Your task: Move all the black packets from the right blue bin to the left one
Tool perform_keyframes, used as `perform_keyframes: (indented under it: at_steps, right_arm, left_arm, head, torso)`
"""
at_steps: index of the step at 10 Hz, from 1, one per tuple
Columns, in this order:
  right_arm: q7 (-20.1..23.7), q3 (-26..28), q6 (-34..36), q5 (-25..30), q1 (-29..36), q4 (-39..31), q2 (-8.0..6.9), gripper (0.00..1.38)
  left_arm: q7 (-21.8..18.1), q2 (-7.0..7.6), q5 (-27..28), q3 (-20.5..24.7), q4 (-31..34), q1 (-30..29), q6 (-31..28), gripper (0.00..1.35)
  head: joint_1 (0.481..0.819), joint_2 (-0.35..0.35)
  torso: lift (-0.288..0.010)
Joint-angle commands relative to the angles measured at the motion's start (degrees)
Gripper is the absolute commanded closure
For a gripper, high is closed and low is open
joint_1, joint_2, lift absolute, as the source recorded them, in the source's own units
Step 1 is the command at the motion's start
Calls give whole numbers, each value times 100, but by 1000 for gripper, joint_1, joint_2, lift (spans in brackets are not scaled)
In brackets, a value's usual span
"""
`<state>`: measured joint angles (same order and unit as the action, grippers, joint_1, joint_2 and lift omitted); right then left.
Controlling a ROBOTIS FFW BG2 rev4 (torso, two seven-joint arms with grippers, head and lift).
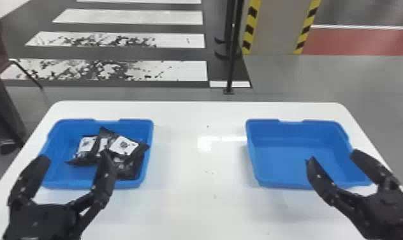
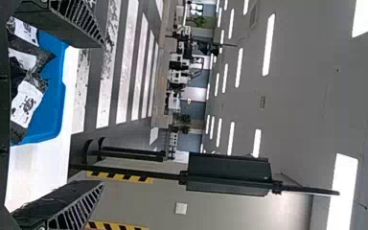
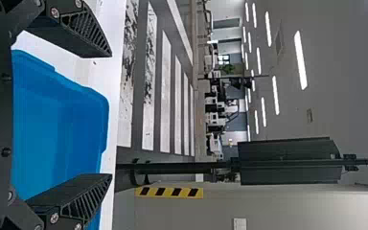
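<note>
Blue plastic forms the left blue bin (image 1: pixel 62 137), which stands on the white surface (image 1: pixel 191 207) and holds the black packets (image 1: pixel 124 146), each with a white label where its face shows. They lie in an overlapping heap toward the bin's right side, one tilted across the top with its corner close to the right wall, another (image 1: pixel 86 144) lying to its left, and a darker one (image 1: pixel 127 169) lower down, near the front wall. The left gripper (image 1: pixel 75 156) hangs at the near part of this bin, its two flat fingers spread wide; in the head view its inner finger overlaps the heap, though whether it touches a packet cannot be told. Well apart on the other side of the surface stands the right blue bin (image 1: pixel 283 159), its smooth floor and walls in view. The right gripper (image 1: pixel 333 156) is at that bin's near right part, also with its fingers well apart. Beyond the surface, a black post (image 1: pixel 232 63) rises from the grey floor (image 1: pixel 354 83), beside the white stripes of a crosswalk (image 1: pixel 175 70).
</note>
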<state>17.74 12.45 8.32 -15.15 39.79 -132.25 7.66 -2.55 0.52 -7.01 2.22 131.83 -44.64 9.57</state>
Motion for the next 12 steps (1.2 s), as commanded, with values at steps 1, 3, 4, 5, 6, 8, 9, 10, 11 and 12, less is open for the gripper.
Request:
perform_keyframes:
  at_steps: [1,3,4,5,6,8,9,10,11,12]
  right_arm:
    - [-8,0,-31,-4,0,-15,-1,139]
    - [-25,-23,-115,-38,0,-15,8,139]
    - [-25,-34,-115,-38,0,-15,16,139]
    - [-25,-34,-115,-38,0,-15,16,139]
    - [-25,-34,-129,-38,0,-15,16,139]
    - [-34,-34,-158,-38,0,-15,16,139]
    - [-34,-68,-158,-50,-14,-15,16,139]
    - [-34,-160,-214,-73,-56,28,52,137]
    - [-34,-263,-270,-61,-84,42,87,137]
    - [-34,-297,-354,-61,-98,56,96,137]
  left_arm:
    - [0,10,-19,-17,0,6,13,-2]
    - [0,10,-41,-28,0,20,41,-2]
    - [0,10,-30,-28,0,34,70,-2]
    - [0,19,-30,-39,0,34,70,-2]
    - [0,19,-41,-28,0,48,84,-2]
    - [0,27,-30,-39,0,48,168,-2]
    - [0,27,-30,-51,0,48,182,-2]
    - [0,27,-41,-51,0,62,196,-2]
    - [0,45,-53,-74,0,62,196,-2]
    - [0,62,-64,-108,0,76,196,-2]
  head:
    - [695,-25]
    - [695,-26]
    - [695,-26]
    - [695,-25]
    - [695,-24]
    - [695,-24]
    - [695,-25]
    - [695,-26]
    - [695,-20]
    - [695,-9]
  torso:
    - [-140]
    - [-140]
    - [-140]
    - [-140]
    - [-140]
    - [-140]
    - [-140]
    - [-140]
    - [-140]
    - [-140]
